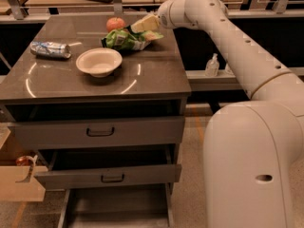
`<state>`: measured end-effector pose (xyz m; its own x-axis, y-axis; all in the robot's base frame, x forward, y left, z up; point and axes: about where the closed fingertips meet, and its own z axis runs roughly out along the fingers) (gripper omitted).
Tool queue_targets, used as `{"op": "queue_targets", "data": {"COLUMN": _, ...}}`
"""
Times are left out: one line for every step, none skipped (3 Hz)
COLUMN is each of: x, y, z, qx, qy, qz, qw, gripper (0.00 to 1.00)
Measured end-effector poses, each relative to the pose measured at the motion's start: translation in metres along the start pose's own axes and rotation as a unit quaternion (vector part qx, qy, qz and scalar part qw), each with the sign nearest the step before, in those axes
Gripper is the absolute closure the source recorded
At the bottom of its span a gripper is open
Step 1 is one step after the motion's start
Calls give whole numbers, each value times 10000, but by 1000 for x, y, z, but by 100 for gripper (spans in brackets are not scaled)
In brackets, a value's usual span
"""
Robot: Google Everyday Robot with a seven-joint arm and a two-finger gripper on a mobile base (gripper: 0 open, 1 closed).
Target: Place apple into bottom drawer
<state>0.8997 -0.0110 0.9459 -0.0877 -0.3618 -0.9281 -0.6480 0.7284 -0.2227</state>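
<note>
One camera view looked down on a grey table (pixel 156 80) and the drawers beneath it. We could make out blue and silver print on the can (pixel 50 49) lying on its side near the table's left edge, and bright print on the green snack bag (pixel 126 39), but we could read no word on either.

From the right, the pale arm (pixel 237 46) reached across the far side of the table. Its claw (pixel 145 23) hung over the back of the green snack bag, pointing left toward the apple (pixel 115 23) and just beside it. We could not tell how far open the claw was, nor whether it touched the bag or the apple; it had hold of nothing we could see.

That apple sat on the table at the far edge, behind the bag. Nearer us, the white bowl (pixel 99 61) stood upright, showing only its plain white inside.

Below, the top drawer (pixel 57 134) and the middle drawer (pixel 142 174), each with a black handle, stood out a little. Lowest of all, the bottom drawer (pixel 116 207) was pulled out furthest, showing its flat grey floor and thin side walls, well apart from the apple.
</note>
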Motion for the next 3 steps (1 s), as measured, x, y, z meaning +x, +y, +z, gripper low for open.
{"op": "queue_targets", "data": {"x": -24, "y": 0, "z": 9, "qx": 0, "qy": -273, "qz": 269, "qw": 9993, "gripper": 0}}
{"op": "queue_targets", "data": {"x": -38, "y": 0, "z": 18, "qx": 22, "qy": -382, "qz": 368, "qw": 9986, "gripper": 0}}
{"op": "queue_targets", "data": {"x": -43, "y": 4, "z": 31, "qx": 18, "qy": -281, "qz": 328, "qw": 9991, "gripper": 0}}
